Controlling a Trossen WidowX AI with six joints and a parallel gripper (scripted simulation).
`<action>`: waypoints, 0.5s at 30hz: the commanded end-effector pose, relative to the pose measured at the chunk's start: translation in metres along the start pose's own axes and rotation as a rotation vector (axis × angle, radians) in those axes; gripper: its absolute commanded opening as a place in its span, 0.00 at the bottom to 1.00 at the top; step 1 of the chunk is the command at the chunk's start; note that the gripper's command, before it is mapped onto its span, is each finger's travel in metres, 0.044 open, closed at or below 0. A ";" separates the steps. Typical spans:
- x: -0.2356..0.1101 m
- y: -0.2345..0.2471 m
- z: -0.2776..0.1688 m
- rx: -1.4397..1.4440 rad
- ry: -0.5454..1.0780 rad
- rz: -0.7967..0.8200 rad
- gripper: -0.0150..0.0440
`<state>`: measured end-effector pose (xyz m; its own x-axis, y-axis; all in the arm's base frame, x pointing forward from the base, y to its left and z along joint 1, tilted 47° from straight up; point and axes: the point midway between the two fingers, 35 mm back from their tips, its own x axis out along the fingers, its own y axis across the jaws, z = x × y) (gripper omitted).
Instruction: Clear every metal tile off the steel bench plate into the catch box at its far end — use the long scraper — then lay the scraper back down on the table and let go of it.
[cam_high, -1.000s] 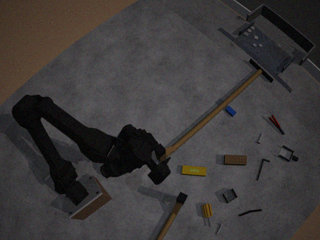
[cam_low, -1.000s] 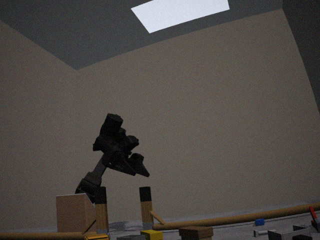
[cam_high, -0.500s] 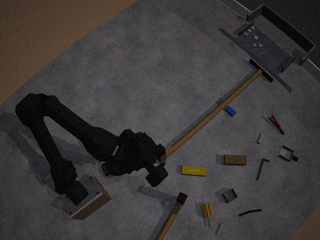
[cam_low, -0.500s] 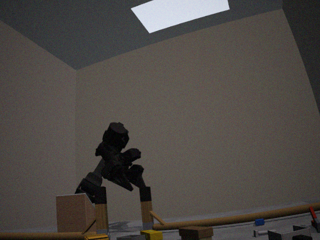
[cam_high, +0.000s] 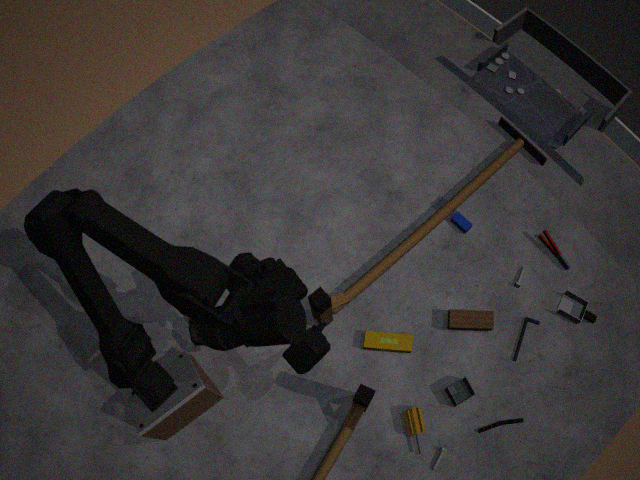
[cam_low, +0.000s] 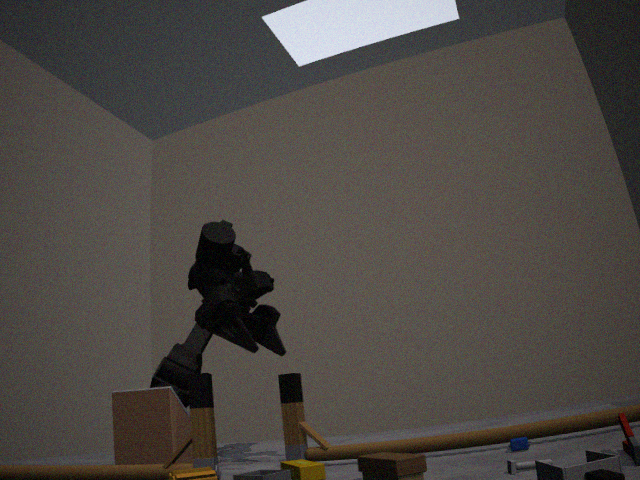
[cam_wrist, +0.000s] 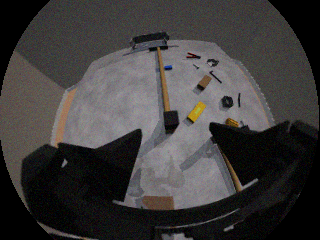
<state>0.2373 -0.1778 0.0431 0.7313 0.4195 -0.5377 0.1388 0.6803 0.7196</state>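
My gripper (cam_high: 305, 316) (cam_low: 269, 352) (cam_wrist: 176, 129) is open and empty. It hangs above and a little behind the upright, black-topped grip of the long scraper (cam_high: 429, 224) (cam_low: 439, 442) (cam_wrist: 163, 82), not touching it in the exterior view. The scraper lies on the table, its dark blade at the near side of the steel bench plate (cam_high: 540, 114). Several small pale tiles (cam_high: 512, 74) lie on the plate, mostly toward its left side. The catch box (cam_high: 573, 54) (cam_wrist: 150, 37) stands at the plate's far end; its inside is dark and partly hidden.
A second wooden-handled tool (cam_high: 336, 448) (cam_wrist: 232, 172) with an upright black-topped grip lies to the right. A yellow block (cam_high: 388, 341), a brown block (cam_high: 470, 319), a blue block (cam_high: 461, 222) and red pliers (cam_high: 553, 248) lie right of the scraper's handle. A box (cam_high: 181, 414) stands by the arm's base.
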 end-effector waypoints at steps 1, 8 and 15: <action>-0.005 0.002 0.004 -0.011 -0.007 0.003 1.00; 0.011 0.001 -0.007 -0.011 -0.007 0.003 1.00; 0.026 0.002 -0.020 -0.011 -0.007 0.004 1.00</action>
<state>0.2425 -0.1608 0.0265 0.7344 0.4163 -0.5361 0.1284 0.6904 0.7120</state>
